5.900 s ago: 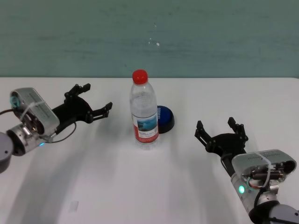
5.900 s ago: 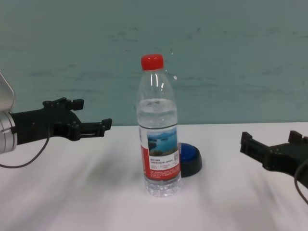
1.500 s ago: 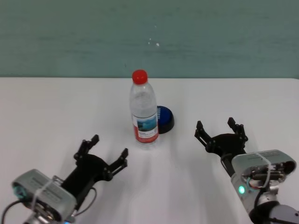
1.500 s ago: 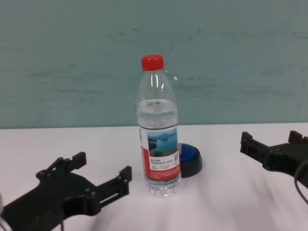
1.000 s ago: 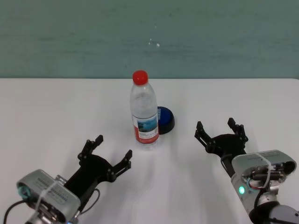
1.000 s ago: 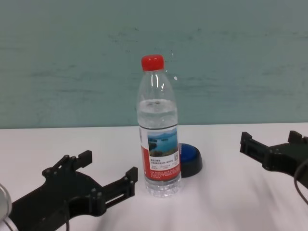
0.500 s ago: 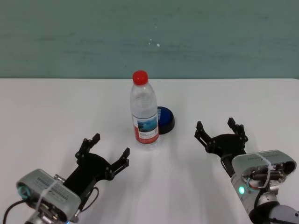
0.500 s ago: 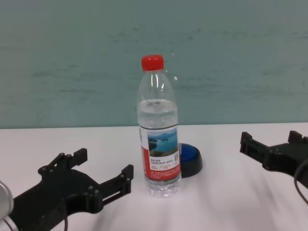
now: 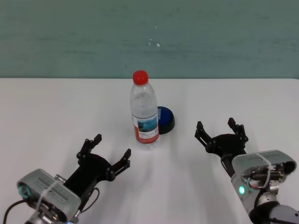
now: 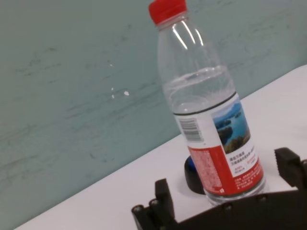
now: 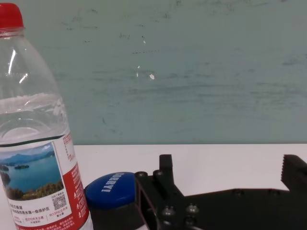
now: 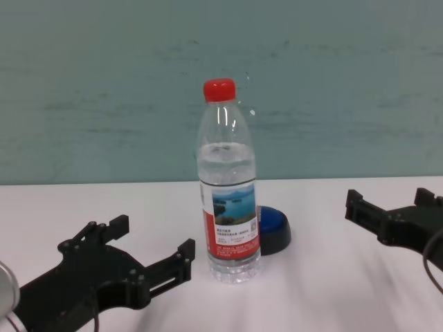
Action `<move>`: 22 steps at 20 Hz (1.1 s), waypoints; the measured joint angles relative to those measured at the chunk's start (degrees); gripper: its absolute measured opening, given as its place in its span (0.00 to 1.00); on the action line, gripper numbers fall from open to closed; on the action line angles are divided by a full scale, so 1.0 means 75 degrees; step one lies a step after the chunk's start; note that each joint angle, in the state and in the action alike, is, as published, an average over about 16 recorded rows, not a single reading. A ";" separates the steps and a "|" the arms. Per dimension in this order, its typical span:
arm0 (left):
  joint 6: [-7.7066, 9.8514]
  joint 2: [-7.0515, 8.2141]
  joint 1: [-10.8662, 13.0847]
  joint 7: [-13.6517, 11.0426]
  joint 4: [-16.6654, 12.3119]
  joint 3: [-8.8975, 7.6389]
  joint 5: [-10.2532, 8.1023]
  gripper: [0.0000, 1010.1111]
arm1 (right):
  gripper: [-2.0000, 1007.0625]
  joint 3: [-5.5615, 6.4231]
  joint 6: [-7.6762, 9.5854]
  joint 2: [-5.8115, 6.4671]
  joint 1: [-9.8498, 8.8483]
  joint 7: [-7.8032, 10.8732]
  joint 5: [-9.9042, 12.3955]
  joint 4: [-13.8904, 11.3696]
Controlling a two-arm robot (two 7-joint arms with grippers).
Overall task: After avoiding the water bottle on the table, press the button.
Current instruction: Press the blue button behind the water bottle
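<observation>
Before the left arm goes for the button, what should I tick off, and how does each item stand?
1. Bottle upright on the table: ok.
2. Left gripper open, clear of the bottle: ok.
3. Straight path from left gripper to button: not ok, the bottle stands between them.
4. Button top uncovered: ok.
5. Right gripper open, parked right of the button, out of the way: ok.
6. Button already pressed: cannot tell.

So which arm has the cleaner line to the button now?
Right, probably. The button sits behind the bottle, on its right. The left gripper faces the bottle; the right gripper, open, has bare table between.
</observation>
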 joint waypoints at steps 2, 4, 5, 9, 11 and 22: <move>-0.0002 0.0004 -0.0002 -0.0012 0.0002 0.0003 -0.0007 0.99 | 1.00 0.0000 0.0000 0.0000 0.0000 0.0000 0.0000 0.0000; -0.0004 0.0008 -0.0003 -0.0022 0.0004 0.0006 -0.0013 0.99 | 1.00 0.0000 0.0000 0.0000 0.0000 0.0000 0.0000 0.0000; -0.0005 0.0009 -0.0004 -0.0026 0.0005 0.0007 -0.0015 0.99 | 1.00 0.0001 0.0000 0.0000 0.0000 0.0001 0.0000 0.0000; -0.0009 0.0013 -0.0006 -0.0037 0.0008 0.0010 -0.0023 0.99 | 1.00 0.0026 -0.0007 0.0008 0.0001 0.0043 -0.0012 -0.0029; -0.0010 0.0015 -0.0007 -0.0041 0.0008 0.0011 -0.0025 0.99 | 1.00 0.0053 0.0001 0.0023 0.0000 0.0100 -0.0013 -0.0073; -0.0012 0.0021 -0.0007 -0.0052 0.0009 0.0012 -0.0034 0.99 | 1.00 0.0330 0.0106 0.0324 0.0038 0.0804 -0.0039 -0.0650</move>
